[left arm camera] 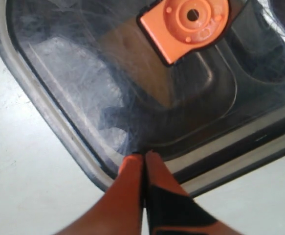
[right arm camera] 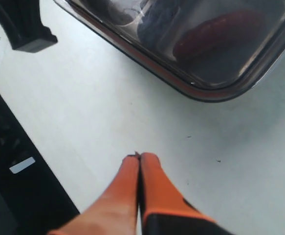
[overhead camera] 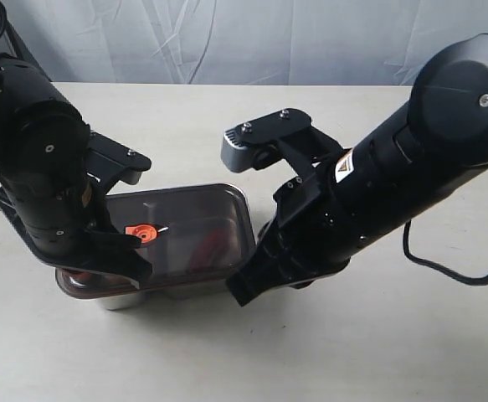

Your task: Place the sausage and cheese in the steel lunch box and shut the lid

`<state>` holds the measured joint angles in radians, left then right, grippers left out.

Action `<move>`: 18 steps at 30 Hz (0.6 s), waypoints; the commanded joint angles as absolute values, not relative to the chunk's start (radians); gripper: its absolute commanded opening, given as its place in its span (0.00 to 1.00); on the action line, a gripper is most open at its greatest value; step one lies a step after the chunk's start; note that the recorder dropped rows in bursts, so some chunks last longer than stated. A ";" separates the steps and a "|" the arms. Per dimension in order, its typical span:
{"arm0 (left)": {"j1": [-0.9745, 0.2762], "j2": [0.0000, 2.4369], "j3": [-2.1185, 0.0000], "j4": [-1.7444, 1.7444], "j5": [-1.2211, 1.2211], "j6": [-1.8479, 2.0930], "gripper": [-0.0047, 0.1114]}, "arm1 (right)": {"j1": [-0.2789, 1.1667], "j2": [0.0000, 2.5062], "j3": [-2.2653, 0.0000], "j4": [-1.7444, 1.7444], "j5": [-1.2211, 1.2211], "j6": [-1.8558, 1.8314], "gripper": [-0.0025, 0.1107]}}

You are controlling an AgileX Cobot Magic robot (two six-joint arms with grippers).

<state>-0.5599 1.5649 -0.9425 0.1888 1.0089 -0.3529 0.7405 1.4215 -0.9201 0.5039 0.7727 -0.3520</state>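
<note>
The dark smoky lid (overhead camera: 195,219) with its orange valve (overhead camera: 142,234) lies on top of the steel lunch box (overhead camera: 120,298), whose shiny corner shows under the lid's near left edge. Through the lid the red sausage (right arm camera: 219,29) shows in the right compartment, also visible from outside (overhead camera: 213,243). A dim brownish shape under the lid (left arm camera: 132,56) near the valve (left arm camera: 191,22) may be the cheese; I cannot tell. My left gripper (left arm camera: 143,155) is shut, its tips on the lid's rim. My right gripper (right arm camera: 139,156) is shut over bare table beside the box's right end.
The white table (overhead camera: 377,352) extends in front and to the right of the box. The left arm (overhead camera: 43,167) covers the box's left end; the right arm (overhead camera: 369,193) slants down beside its right end. A grey curtain hangs behind.
</note>
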 commanded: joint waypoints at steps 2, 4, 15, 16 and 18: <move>-0.557 1.566 -0.945 0.184 1.007 -0.352 0.04 | 0.760 1.453 -0.925 0.509 0.802 -0.359 0.01; -0.557 1.566 -0.945 0.180 1.007 -0.342 0.04 | 0.773 1.478 -0.925 0.517 0.802 -0.359 0.01; -0.557 1.566 -0.945 0.174 0.996 -0.333 0.04 | 0.828 1.573 -0.925 0.533 0.733 -0.359 0.01; -0.557 1.566 -0.945 0.174 0.990 -0.333 0.04 | 0.828 1.579 -0.925 0.533 0.728 -0.359 0.01; -0.557 1.566 -0.945 0.172 0.990 -0.333 0.04 | 0.828 1.590 -0.925 0.531 0.712 -0.359 0.01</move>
